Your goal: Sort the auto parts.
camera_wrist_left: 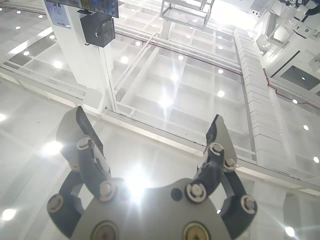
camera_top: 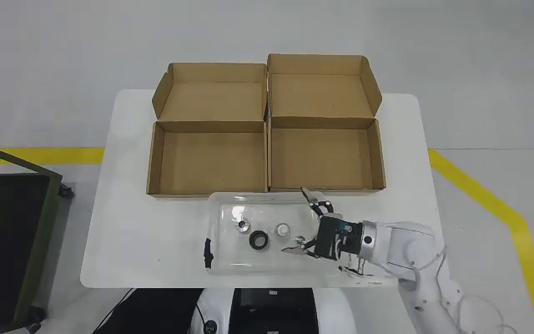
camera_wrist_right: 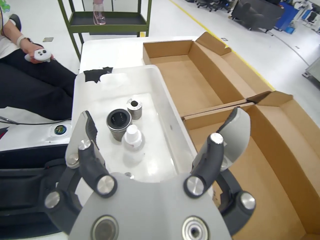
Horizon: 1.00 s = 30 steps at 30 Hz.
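Right gripper (camera_wrist_right: pixel 162 116) hovering wide open and empty over clear tray (camera_wrist_right: pixel 170 111), dark ring (camera_wrist_right: pixel 118 121), metal cylinder (camera_wrist_right: pixel 134 107) and white cap (camera_wrist_right: pixel 132 136) sitting clustered inside, cardboard boxes (camera_wrist_right: pixel 165 48) lying beside it, left gripper (camera_wrist_left: pixel 148 114) gaping empty.

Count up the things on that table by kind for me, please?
Small grey metal tube: 1
Wide dark metal ring: 1
White plastic cap: 1
Cardboard boxes: 2
Clear tray: 1
Small shiny metal part: 1
Total: 7

Pink bottle (camera_wrist_right: pixel 98 11) on green cart (camera_wrist_right: pixel 112 27)
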### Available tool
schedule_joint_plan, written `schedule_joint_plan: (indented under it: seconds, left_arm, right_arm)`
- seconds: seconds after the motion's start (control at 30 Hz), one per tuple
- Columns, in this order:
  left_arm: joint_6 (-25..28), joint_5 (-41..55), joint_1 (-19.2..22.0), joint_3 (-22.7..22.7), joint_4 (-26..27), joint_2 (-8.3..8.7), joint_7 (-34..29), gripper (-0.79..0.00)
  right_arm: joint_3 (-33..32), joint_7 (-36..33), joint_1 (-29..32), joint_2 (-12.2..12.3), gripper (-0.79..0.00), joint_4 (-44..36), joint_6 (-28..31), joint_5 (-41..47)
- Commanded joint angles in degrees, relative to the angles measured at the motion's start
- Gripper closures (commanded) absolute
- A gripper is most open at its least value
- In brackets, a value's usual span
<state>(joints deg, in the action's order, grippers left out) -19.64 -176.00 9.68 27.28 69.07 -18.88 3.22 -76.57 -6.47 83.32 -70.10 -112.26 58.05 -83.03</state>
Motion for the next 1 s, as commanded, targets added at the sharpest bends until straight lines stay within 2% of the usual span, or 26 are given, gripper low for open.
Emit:
schedule_joint_plan:
  seconds: [0.0,0.43,0.83,0.9,0.97]
  left_arm:
    - [0.00,0.00,0.00,0.00,0.00,0.00,0.00,-0.785]
    - [0.00,0.00,0.00,0.00,0.00,0.00,0.00,-0.785]
    - [0.00,0.00,0.00,0.00,0.00,0.00,0.00,-0.785]
    - [0.00,0.00,0.00,0.00,0.00,0.00,0.00,-0.785]
    - [0.00,0.00,0.00,0.00,0.00,0.00,0.00,-0.785]
  right_arm:
    - [1.34,-2.66,-0.76,0.13,-0.785,1.02,-0.05,1.19]
    - [7.01,-14.48,-4.98,0.64,-0.785,4.07,-0.81,5.89]
    - [8.91,-19.33,-6.59,1.30,-0.779,6.87,-2.82,6.77]
    - [9.07,-19.54,-6.74,1.43,-0.699,7.28,-3.02,6.72]
    - [9.19,-19.52,-6.89,1.55,-0.557,7.69,-3.17,6.73]
